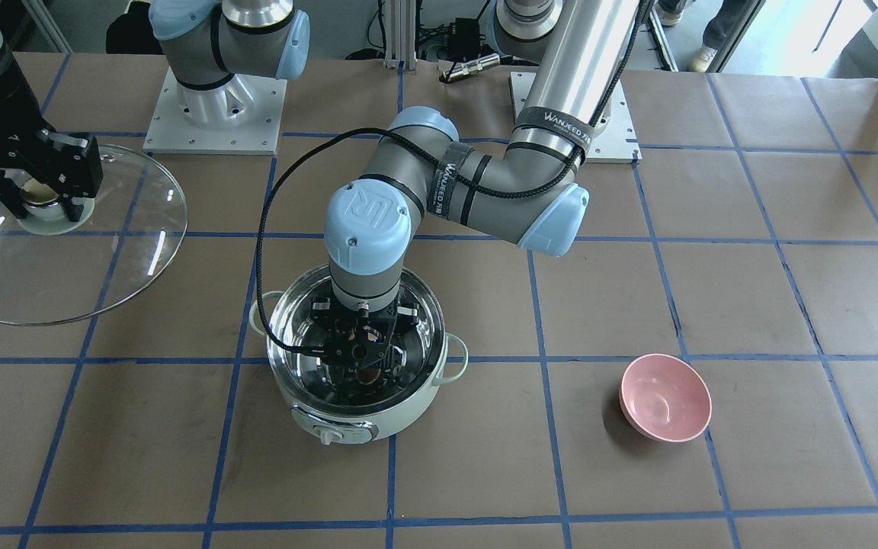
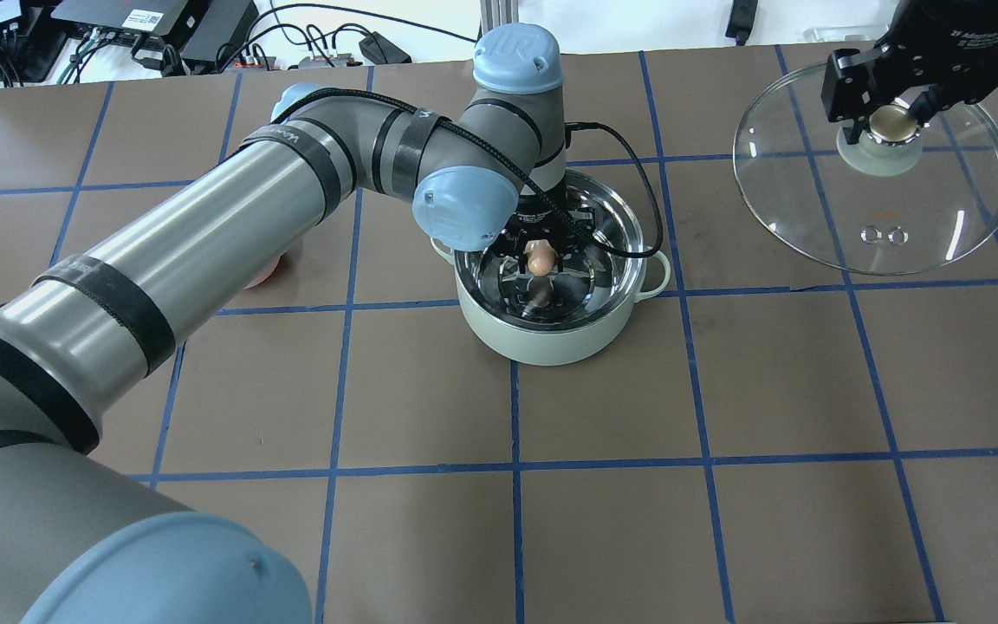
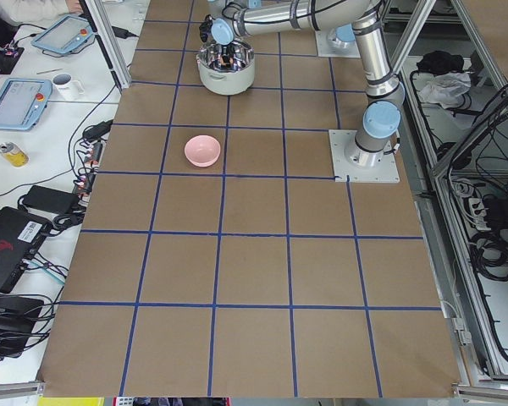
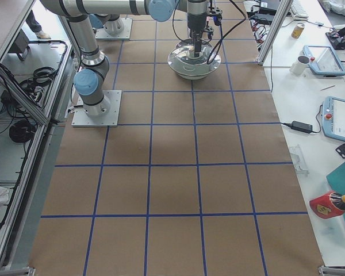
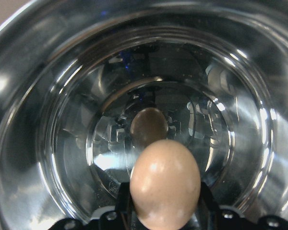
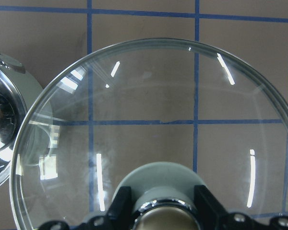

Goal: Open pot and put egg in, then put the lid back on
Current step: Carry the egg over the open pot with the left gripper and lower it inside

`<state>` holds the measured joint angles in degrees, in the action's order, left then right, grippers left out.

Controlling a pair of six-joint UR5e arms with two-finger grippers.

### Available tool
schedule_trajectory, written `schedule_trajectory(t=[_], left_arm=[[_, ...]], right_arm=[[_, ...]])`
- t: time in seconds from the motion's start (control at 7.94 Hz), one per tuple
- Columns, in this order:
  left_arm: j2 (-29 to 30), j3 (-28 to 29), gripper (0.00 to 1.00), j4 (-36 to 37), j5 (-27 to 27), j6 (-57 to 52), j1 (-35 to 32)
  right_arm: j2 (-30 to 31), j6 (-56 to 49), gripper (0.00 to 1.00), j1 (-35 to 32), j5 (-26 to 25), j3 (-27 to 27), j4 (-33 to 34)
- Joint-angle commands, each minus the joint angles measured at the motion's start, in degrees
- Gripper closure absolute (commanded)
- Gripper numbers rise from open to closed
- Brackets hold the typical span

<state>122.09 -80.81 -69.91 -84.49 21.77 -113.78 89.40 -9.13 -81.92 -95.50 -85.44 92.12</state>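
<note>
- Because its jaws are closed on the egg (image 5: 164,182), the left gripper (image 2: 541,249) hangs low inside the open pot (image 2: 551,342), probably for a gentle release.
- Far right, the right gripper (image 2: 889,119) pinches the lid (image 2: 880,208) by its knob, keeping the pot's mouth clear.

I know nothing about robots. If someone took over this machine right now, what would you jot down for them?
Left gripper: jaws shut on the egg, held inside the open pot, above its steel floor.
Right gripper: jaws shut on the lid, held off to the pot's side.
Done: lid off, egg inside the pot's mouth but not released.
Left: release the egg, withdraw the left arm, put the lid back on.
</note>
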Motion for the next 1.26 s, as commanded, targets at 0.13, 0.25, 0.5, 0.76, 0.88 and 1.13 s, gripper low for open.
schedule_trajectory(t=[0.13,0.25,0.5,0.76,0.88,1.13], left_arm=[[0.9,-0.1,0.60,0.3,0.1,0.1,0.0],[0.9,-0.3,0.37,0.2,0.1,-0.1,0.0],[-0.7,-0.7,0.10,-0.3,0.4,-0.5,-0.1],[-6.3,-0.5,0.00,-0.4,0.0,-0.8,-0.2],[-10.0,-0.4,0.00,-1.3,-0.1,-0.8,-0.1],[-14.1,-0.4,0.00,-8.0,-2.6,-0.8,2.4]], right_arm=[[-0.5,0.0,1.00,0.0,0.1,-0.2,0.3],[-0.5,0.0,1.00,-0.1,0.0,-0.2,0.1],[-0.5,-0.1,1.00,-0.1,0.1,-0.2,0.1],[-0.4,-0.4,1.00,-0.1,0.0,-0.1,0.1],[-0.4,-0.4,1.00,-0.1,-0.1,-0.2,0.1],[0.1,-0.2,1.00,-0.3,0.1,-0.2,-0.1]])
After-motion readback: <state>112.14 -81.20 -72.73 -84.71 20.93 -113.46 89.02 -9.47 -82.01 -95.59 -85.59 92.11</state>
